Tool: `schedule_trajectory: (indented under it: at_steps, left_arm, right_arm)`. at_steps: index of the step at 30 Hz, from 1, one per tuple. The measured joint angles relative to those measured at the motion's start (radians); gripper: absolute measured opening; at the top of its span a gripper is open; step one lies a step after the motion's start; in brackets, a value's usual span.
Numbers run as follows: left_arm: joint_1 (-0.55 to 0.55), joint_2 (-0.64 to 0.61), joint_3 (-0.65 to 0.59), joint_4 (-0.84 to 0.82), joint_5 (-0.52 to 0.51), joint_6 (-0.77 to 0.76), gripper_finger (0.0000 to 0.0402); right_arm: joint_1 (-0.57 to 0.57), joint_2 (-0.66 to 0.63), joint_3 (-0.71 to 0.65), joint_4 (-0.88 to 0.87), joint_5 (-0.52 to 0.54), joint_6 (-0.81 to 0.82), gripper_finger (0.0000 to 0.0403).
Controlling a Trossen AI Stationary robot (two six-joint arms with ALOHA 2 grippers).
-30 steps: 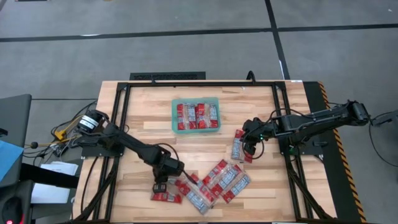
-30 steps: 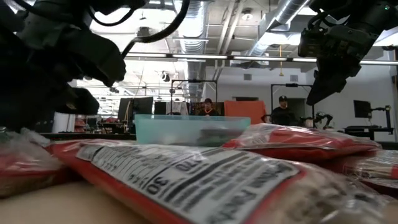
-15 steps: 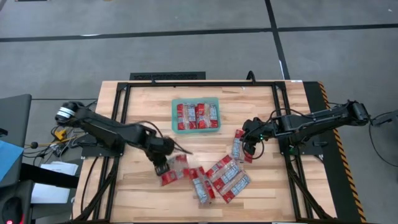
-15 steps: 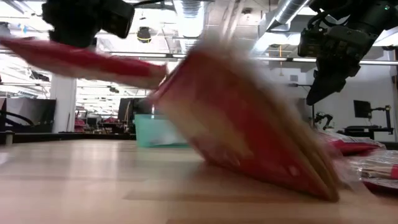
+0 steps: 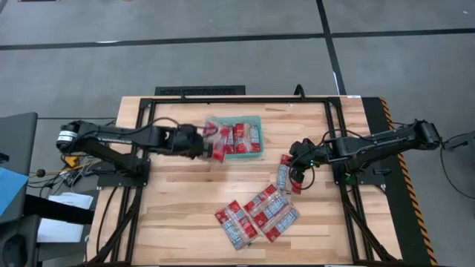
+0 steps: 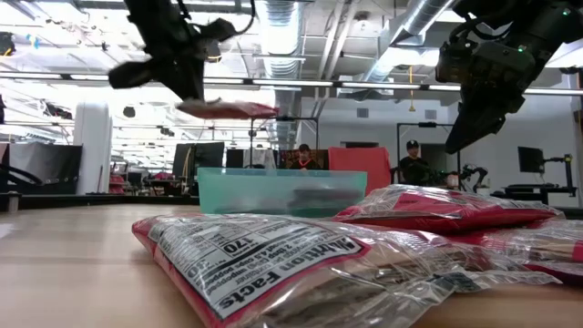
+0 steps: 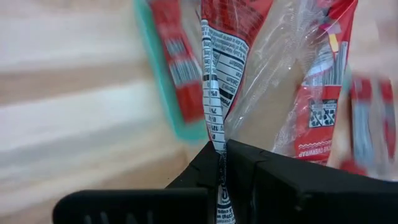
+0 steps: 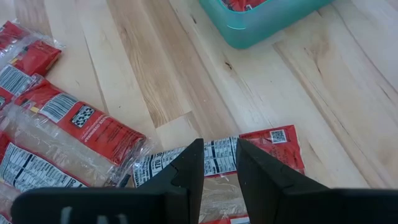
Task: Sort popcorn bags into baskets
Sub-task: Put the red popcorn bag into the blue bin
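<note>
**Left arm carries a packet over the tray**

Closest to the front edge of the table lies a loose heap of popcorn packets, red with pale middles, overlapping each other; in the low view the nearest one fills the foreground with its nutrition label upward.

A little further back on the right, the right gripper hangs just above another packet that lies flat on the wood. Its fingers stand slightly apart with nothing between them; the packet shows through the gap below.

Beyond that, toward the back of the table, sits the green tray with several packets already lying side by side in it. The left gripper reaches in over the tray's left edge, well above the table, its fingers pressed together on the edge of one packet, which sticks out level in the air.

Far behind the table, people can be seen in the room.
</note>
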Motion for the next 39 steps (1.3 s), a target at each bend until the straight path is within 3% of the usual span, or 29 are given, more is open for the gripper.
schedule_trajectory:
  at_steps: [7, 11, 21, 29, 33, 39]
  left_arm:
    - [0.119, 0.091, 0.001, 0.154, -0.046, 0.056, 0.0]
    - [0.161, 0.157, 0.001, 0.161, -0.03, 0.035, 0.0]
    - [0.185, 0.294, 0.0, 0.283, 0.056, 0.008, 0.0]
    - [0.196, 0.322, 0.0, 0.274, 0.041, -0.102, 0.0001]
    - [0.199, 0.322, 0.0, 0.274, 0.038, -0.131, 0.0018]
    - [0.199, 0.322, 0.0, 0.274, 0.04, -0.148, 0.008]
  right_arm:
    - [-0.002, 0.0, 0.0, 0.001, 0.001, 0.0, 0.0118]
    - [-0.007, 0.0, 0.0, 0.006, 0.0, 0.0, 0.0118]
    - [-0.014, 0.0, 0.0, 0.017, 0.005, -0.001, 0.0118]
    - [-0.013, 0.0, 0.0, 0.021, 0.006, -0.007, 0.0118]
    - [-0.013, 0.0, 0.0, 0.022, 0.005, -0.008, 0.0118]
    - [-0.013, 0.0, 0.0, 0.022, 0.005, -0.009, 0.0118]
